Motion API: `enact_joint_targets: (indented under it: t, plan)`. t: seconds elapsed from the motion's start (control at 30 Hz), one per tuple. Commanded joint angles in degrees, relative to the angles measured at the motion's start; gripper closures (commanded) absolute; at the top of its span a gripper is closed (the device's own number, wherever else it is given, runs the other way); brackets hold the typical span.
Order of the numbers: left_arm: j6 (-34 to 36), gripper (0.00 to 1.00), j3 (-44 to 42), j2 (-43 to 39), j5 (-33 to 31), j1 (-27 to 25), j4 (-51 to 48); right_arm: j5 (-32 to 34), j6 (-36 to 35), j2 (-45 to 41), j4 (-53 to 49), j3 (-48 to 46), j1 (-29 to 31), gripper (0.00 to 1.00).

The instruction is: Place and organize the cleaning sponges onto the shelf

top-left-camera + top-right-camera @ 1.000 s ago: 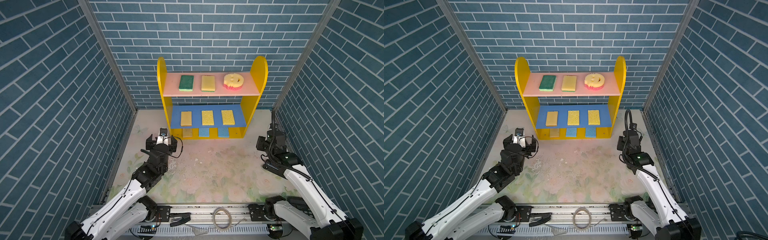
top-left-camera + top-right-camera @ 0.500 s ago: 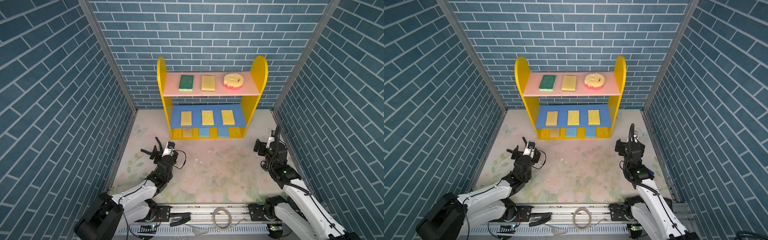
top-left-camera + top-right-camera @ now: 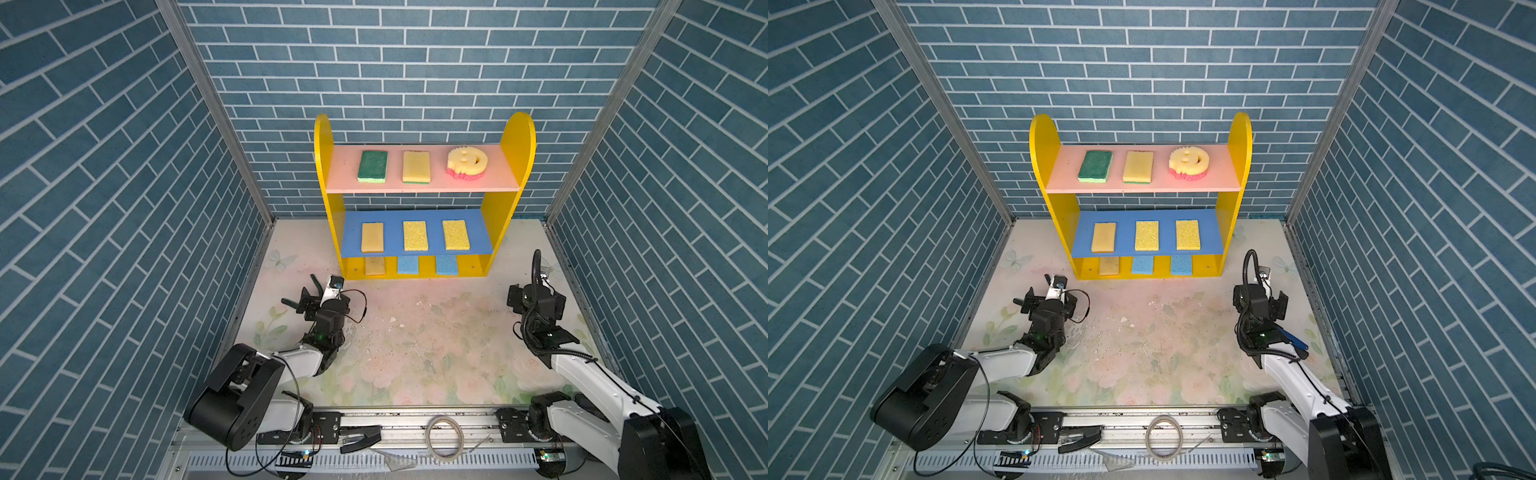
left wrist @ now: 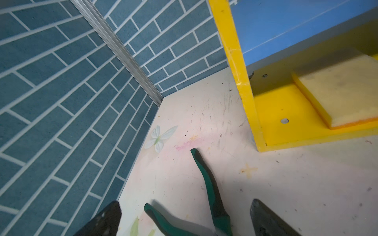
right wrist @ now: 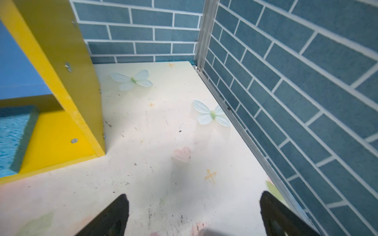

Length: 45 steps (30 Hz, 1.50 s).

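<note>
The shelf point(image 3: 515, 174) point(image 3: 1239, 166) stands against the back wall in both top views. Its pink top board holds a green-topped sponge point(image 3: 372, 166), a yellow one point(image 3: 416, 166) and the round smiley one point(image 3: 467, 164). Three yellowish sponges point(image 3: 415, 235) lie on the blue board. On the base lie a tan sponge point(image 3: 375, 266) point(image 4: 337, 98) and two blue ones point(image 3: 447, 264) point(image 5: 12, 132). My left gripper point(image 3: 302, 291) point(image 4: 185, 210) is open, low over the mat, left of the shelf; two green curved prongs show between its fingers. My right gripper point(image 3: 536, 297) point(image 5: 194, 204) is open and empty, right of the shelf.
Blue brick walls close in on both sides and behind, with metal corner posts point(image 3: 216, 112). Small crumbs point(image 3: 395, 324) dot the floral mat point(image 3: 415, 353). A cable loop point(image 3: 444, 432) lies on the front rail.
The left arm has folded down and drawn its gripper down and a little toward the front. The right gripper has backed a little away from the shelf. The sponges have not moved.
</note>
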Motion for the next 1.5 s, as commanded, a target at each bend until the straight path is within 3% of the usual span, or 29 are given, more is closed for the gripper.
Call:
enact_joint_targets:
  t: [0.0,0.13,0.2,0.27,0.4,0.47,0.57,0.7,0.77,0.83,1.47]
  plan:
    - [-2.3,0.0,5.1,0.8,10.0,4.0,-7.8,4.3,-0.6,3.8,7.0,-1.1,-1.1,0.01]
    - [-3.2,0.0,6.9,2.9,15.2,7.2,-7.2,-0.3,0.5,11.7,15.0,-2.3,-4.2,0.01]
    - [-2.3,0.0,3.6,4.0,22.4,9.4,1.3,-2.2,1.5,15.2,12.4,0.6,-5.9,0.01]
    - [-4.4,0.0,0.5,5.9,20.2,10.9,9.9,-6.7,0.1,17.7,14.8,1.8,-7.4,0.01]
    - [-8.5,0.0,-3.9,12.3,22.2,15.1,24.5,-14.0,-5.2,21.7,22.1,2.4,-9.8,0.01]
    - [-10.4,0.0,-2.6,9.3,22.6,15.7,17.7,-18.9,-5.9,23.0,26.4,1.4,-12.1,0.01]
    - [-10.3,0.0,0.1,10.0,25.8,16.8,13.9,-26.3,-2.8,29.2,44.4,-5.1,-17.0,0.01]
    - [-12.8,0.0,3.4,9.9,27.0,19.1,6.9,-31.3,-2.0,27.9,43.1,-5.7,-18.8,0.01]
    - [-13.1,0.01,3.3,9.8,28.3,19.8,6.7,-39.0,-2.6,28.3,39.7,-3.9,-20.6,0.01]
    - [-13.0,0.0,3.2,9.9,28.2,19.8,7.1,-41.9,-3.1,28.7,39.5,-3.3,-21.0,0.01]
    - [-12.9,0.0,3.2,9.9,28.0,19.8,7.2,-38.5,-5.8,28.8,35.1,-1.0,-18.2,0.01]
